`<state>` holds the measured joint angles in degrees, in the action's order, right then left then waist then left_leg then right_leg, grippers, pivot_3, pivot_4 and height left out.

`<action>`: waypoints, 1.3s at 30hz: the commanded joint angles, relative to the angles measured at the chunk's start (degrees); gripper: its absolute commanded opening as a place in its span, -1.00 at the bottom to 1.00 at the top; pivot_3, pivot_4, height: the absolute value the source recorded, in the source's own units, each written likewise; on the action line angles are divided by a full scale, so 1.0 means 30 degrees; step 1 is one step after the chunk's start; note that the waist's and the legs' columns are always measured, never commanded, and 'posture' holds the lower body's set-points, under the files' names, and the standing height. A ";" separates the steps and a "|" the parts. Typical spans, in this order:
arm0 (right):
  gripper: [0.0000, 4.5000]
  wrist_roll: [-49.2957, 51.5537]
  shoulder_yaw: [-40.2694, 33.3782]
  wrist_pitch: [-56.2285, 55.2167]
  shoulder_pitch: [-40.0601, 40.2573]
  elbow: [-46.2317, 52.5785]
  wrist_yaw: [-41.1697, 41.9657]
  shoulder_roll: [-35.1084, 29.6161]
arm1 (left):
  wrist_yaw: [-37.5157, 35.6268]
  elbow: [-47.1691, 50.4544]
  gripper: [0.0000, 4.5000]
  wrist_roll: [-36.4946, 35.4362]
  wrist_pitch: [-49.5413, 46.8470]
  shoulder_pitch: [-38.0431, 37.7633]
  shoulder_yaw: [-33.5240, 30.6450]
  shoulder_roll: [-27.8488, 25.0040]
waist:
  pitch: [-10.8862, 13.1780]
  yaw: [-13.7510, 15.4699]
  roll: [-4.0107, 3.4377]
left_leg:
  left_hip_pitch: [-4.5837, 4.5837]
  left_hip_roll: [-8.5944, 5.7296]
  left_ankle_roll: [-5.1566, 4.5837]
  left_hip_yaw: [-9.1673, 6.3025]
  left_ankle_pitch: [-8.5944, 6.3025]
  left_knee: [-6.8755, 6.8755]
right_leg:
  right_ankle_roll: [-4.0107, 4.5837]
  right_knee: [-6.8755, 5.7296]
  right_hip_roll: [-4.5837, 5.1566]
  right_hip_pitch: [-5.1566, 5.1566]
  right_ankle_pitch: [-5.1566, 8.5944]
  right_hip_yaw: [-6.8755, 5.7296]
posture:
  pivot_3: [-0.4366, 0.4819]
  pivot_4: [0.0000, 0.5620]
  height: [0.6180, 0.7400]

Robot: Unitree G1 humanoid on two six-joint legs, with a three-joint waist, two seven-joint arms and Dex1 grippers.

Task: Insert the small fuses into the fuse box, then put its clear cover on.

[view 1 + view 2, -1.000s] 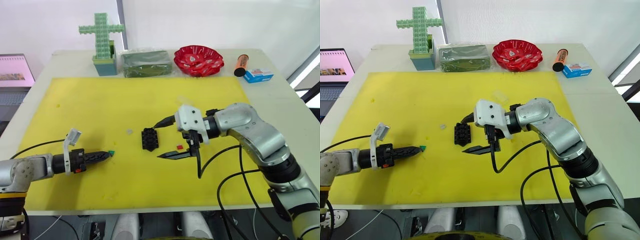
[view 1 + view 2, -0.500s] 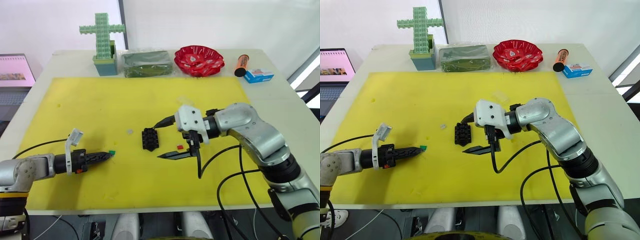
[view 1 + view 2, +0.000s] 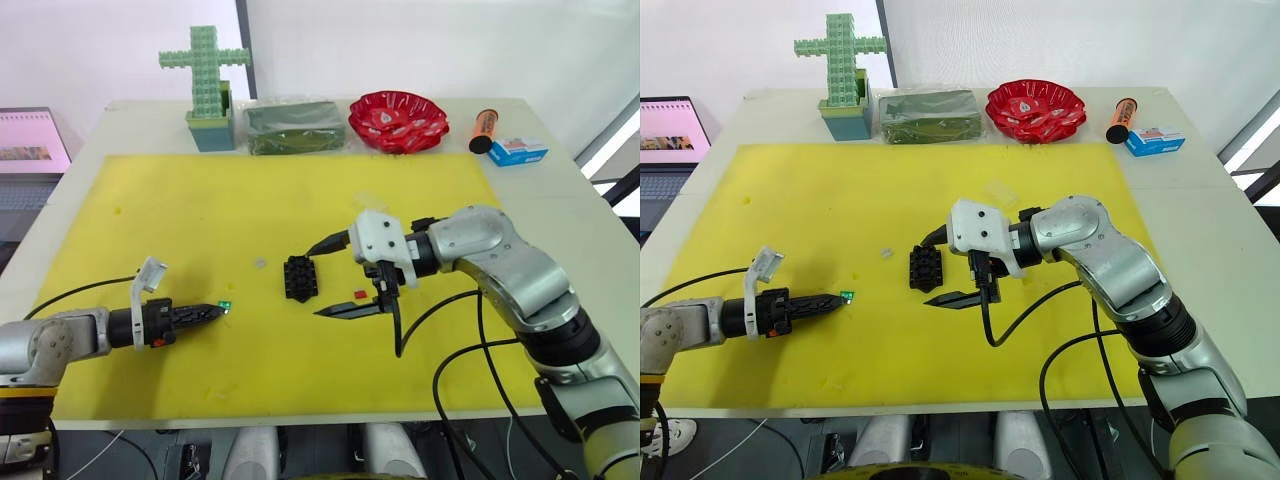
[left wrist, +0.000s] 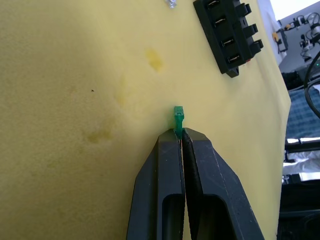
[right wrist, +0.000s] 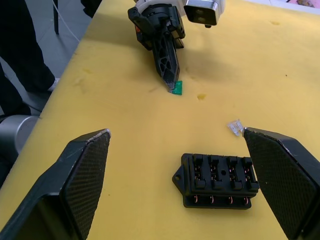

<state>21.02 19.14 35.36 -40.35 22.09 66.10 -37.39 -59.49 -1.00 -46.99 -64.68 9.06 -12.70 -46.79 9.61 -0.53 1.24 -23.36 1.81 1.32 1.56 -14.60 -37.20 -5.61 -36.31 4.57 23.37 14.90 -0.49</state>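
The black fuse box (image 3: 299,277) lies mid-mat, slots up. My right gripper (image 3: 314,283) is open, with one finger on either side of the box's right end and neither touching it. A red fuse (image 3: 359,294) lies on the mat under that wrist. A pale grey fuse (image 3: 259,263) rests left of the box. My left gripper (image 3: 215,311) is low over the mat, left of the box, and shut on the green fuse (image 4: 178,114), which sticks out beyond the tips. The clear cover (image 3: 998,190) is faintly visible on the yellow mat behind my right gripper.
Along the back of the table stand a green block cross (image 3: 205,85), a dark green packet (image 3: 292,126), a red bowl (image 3: 397,120), an orange tube (image 3: 483,130) and a blue-white box (image 3: 517,151). A laptop (image 3: 30,140) sits off the left edge. The yellow mat (image 3: 180,200) covers most of the table.
My left gripper has crept slightly right toward the fuse box with the green fuse. The right arm has not moved.
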 commanded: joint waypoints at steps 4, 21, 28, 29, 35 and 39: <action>1.00 0.0109 -0.0302 -0.0162 -0.0054 0.0462 -0.0004 -0.0097 | -0.0061 0.0916 -0.93 -0.0270 0.0547 -0.0057 -0.0485 -0.0034 | 0.0000 -0.0003 0.0000 | 0.0000 0.0000 0.0000 -0.0001 0.0000 0.0000 | 0.0000 0.0000 0.0000 0.0000 0.0000 0.0001 | -0.05 -0.47 1.00; 1.00 0.0647 -0.1260 0.0515 0.0296 0.0774 -0.0027 -0.0931 | 0.0018 0.2334 -0.93 -0.0807 0.1563 0.0981 -0.0569 -0.0147 | 0.0001 -0.0040 0.0001 | -0.0002 -0.0002 0.0000 0.0003 0.0000 0.0003 | 0.0000 0.0009 -0.0002 0.0001 -0.0001 0.0002 | -0.05 -0.47 1.00; 1.00 0.0740 -0.1271 0.0905 0.0407 0.1169 -0.0415 -0.0936 | -0.0548 -0.0415 -0.93 0.0447 0.2407 0.2671 -0.0187 -0.0861 | 0.0003 -0.0014 0.0005 | -0.0008 -0.0008 0.0000 0.0004 0.0000 0.0000 | 0.0000 0.0010 -0.0004 0.0001 -0.0001 -0.0009 | -0.05 -0.47 1.00; 1.00 0.0742 -0.1244 0.0929 0.0393 0.1180 -0.0440 -0.0919 | -0.0779 -0.0496 -0.93 0.0588 0.2504 0.2693 0.0029 -0.0942 | 0.0003 -0.0041 0.0005 | -0.0010 -0.0009 0.0000 0.0006 0.0000 0.0000 | -0.0001 0.0017 -0.0003 0.0001 -0.0001 -0.0008 | -0.05 -0.47 1.00; 1.00 0.0754 -0.1126 0.0903 0.0428 0.1290 -0.0535 -0.0947 | -0.1255 -0.0080 -0.93 0.0570 0.2423 0.2417 0.0582 -0.0918 | 0.0004 -0.0048 0.0005 | -0.0010 -0.0004 0.0000 0.0013 0.0000 0.0008 | -0.0002 0.0021 -0.0005 0.0007 -0.0002 -0.0001 | -0.05 -0.47 1.00; 1.00 0.0749 -0.1083 0.0813 0.0493 0.1304 -0.0491 -0.0986 | -0.1133 0.0434 -0.93 0.0302 0.2061 0.1862 0.0566 -0.0765 | 0.0004 -0.0039 0.0004 | -0.0010 -0.0003 0.0000 0.0010 0.0000 0.0006 | -0.0002 0.0019 -0.0004 0.0005 -0.0002 0.0000 | -0.05 -0.47 1.00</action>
<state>22.74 16.87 38.43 -38.69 23.89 64.54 -39.86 -62.44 -1.42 -45.22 -58.23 15.16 -10.32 -48.93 9.62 -0.65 1.25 -23.39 1.80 1.32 1.59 -14.60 -37.18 -5.62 -36.25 4.56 23.39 14.90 -0.48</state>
